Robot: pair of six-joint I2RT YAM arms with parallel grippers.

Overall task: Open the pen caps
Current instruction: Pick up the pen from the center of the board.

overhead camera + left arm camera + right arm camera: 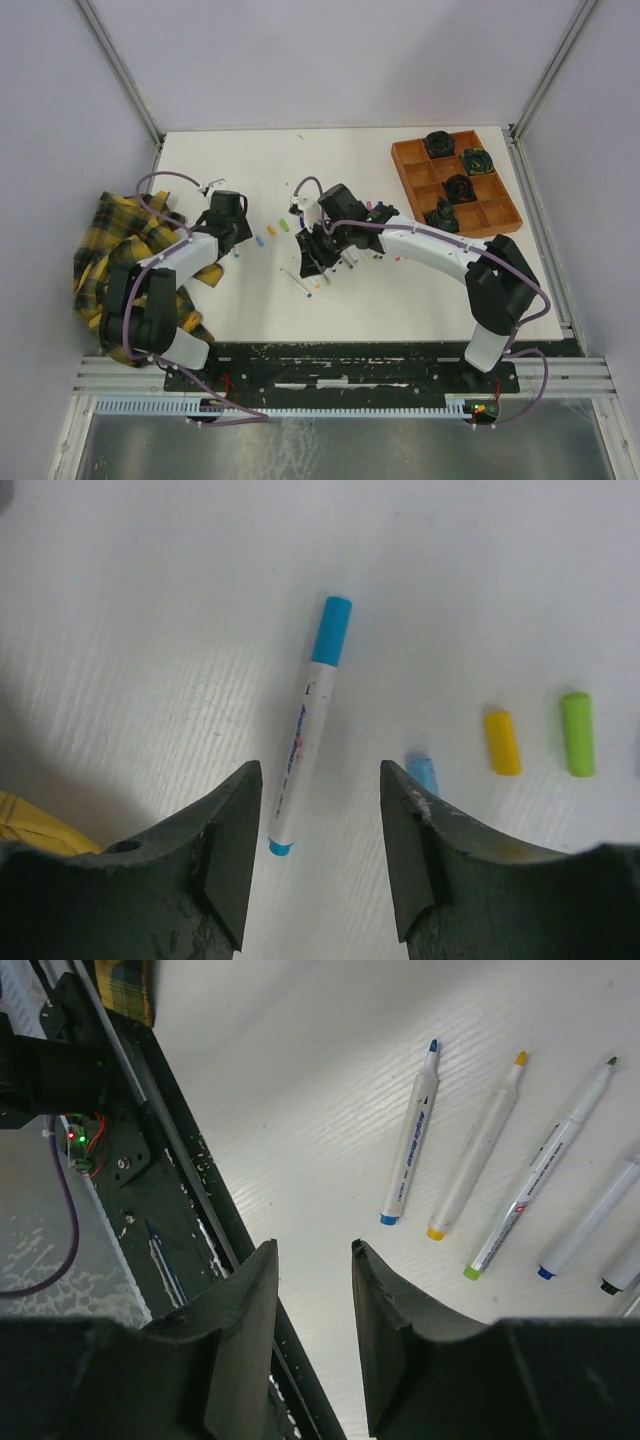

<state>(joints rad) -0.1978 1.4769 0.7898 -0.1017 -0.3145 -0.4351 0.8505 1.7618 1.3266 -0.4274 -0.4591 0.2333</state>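
Note:
In the left wrist view a white pen (298,742) with a light blue cap (337,630) on its far end lies on the white table. My left gripper (320,778) is open just above it, and the pen's near end lies between the fingers. Loose blue (423,772), yellow (502,742) and green (577,733) caps lie to the right. They also show in the top view (271,231). My right gripper (312,1250) is open and empty above the middle of the table. Uncapped pens lie ahead of it: blue (410,1150), yellow (478,1150), green (545,1190).
A yellow plaid cloth (130,260) lies at the table's left edge under the left arm. An orange compartment tray (497,213) holding black round objects stands at the back right. The black base rail (170,1150) runs along the table's near edge.

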